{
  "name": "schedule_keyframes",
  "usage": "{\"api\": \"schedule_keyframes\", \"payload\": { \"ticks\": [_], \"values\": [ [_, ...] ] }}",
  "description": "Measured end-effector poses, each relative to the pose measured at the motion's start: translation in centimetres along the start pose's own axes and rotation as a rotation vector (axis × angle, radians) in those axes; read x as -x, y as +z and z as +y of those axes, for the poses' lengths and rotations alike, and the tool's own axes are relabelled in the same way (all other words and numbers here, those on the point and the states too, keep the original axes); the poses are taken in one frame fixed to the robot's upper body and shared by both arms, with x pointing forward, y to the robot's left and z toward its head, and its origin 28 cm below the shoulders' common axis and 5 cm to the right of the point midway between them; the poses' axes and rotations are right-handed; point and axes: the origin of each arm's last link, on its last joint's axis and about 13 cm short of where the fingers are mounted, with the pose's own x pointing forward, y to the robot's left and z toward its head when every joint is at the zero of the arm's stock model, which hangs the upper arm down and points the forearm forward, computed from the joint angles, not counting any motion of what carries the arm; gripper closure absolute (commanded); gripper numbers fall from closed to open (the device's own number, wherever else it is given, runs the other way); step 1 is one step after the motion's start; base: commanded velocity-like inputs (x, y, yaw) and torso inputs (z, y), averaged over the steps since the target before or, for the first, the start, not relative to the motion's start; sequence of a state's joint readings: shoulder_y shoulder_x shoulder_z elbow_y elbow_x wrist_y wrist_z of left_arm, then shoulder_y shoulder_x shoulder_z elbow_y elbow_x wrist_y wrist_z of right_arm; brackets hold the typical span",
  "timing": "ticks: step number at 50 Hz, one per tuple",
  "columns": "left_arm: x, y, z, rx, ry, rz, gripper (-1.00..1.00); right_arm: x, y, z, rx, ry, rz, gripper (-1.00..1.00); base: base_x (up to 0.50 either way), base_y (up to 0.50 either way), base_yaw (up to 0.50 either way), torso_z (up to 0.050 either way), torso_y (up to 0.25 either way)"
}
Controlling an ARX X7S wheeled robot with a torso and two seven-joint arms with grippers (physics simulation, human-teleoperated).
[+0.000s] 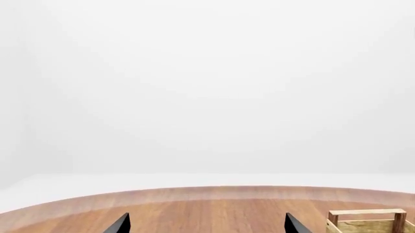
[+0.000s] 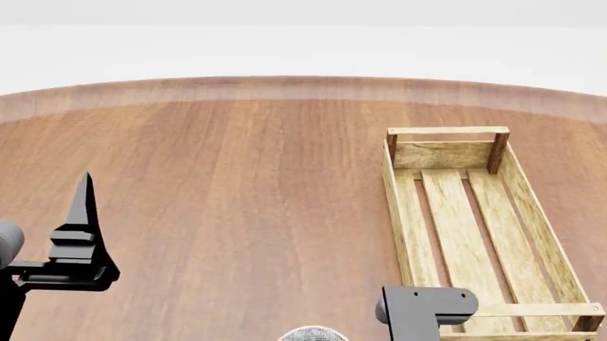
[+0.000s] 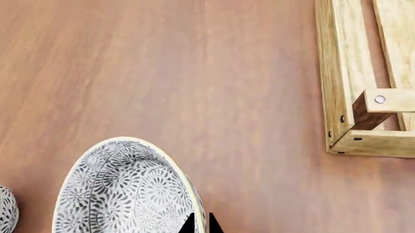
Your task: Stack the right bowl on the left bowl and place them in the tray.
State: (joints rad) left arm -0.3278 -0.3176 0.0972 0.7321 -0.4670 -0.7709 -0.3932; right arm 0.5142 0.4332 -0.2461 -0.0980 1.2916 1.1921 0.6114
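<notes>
A: Right wrist view shows a patterned bowl (image 3: 126, 189) on the wooden table (image 3: 162, 73), with the right gripper (image 3: 200, 224) at its rim; the two dark fingertips sit one on each side of the rim, close together, so it looks pinched onto the bowl

B: And the other bowl?

A: Only a sliver of a second patterned bowl (image 3: 5, 213) shows at the edge of that same view, just beside the first one. I cannot tell whether they touch

B: Where is the tray?

A: The tray (image 2: 408, 234) lies on the table at the robot's right side in the head view, long axis running away from the robot, nothing inside it. One near corner of it appears in the right wrist view, near the gripped bowl but apart from it

B: The left arm?

A: The left gripper (image 1: 206, 224) hangs above bare table, fingertips set wide apart and holding nothing. In the head view it sits at the left, well apart from the tray
</notes>
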Motion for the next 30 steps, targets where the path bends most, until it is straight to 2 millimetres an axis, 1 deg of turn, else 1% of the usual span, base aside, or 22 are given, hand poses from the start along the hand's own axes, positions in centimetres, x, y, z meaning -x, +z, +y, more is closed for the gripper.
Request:
{"api": "schedule_keyframes", "payload": {
  "ticks": [6,12,22,30],
  "values": [
    [0.0,-0.1,0.0,0.001,-0.002,0.001,-1.00,0.4,1.1,0.2,-0.005,0.010,-0.040,1.00,0.00,0.00,0.00,0.000,0.000],
    [-0.1,-0.1,-0.1,0.002,-0.005,0.002,-1.00,0.2,2.3,0.5,-0.010,0.019,-0.077,1.00,0.00,0.00,0.00,0.000,0.000],
    [-0.1,-0.1,-0.2,0.002,-0.010,0.003,-1.00,-1.1,4.8,1.2,-0.020,0.049,-0.123,1.00,0.00,0.00,0.00,0.000,0.000],
    [-0.2,0.0,-0.3,0.001,-0.014,0.002,-1.00,-2.5,6.5,2.1,-0.016,0.093,-0.130,1.00,0.00,0.00,0.00,0.000,0.001]
  ]
}}
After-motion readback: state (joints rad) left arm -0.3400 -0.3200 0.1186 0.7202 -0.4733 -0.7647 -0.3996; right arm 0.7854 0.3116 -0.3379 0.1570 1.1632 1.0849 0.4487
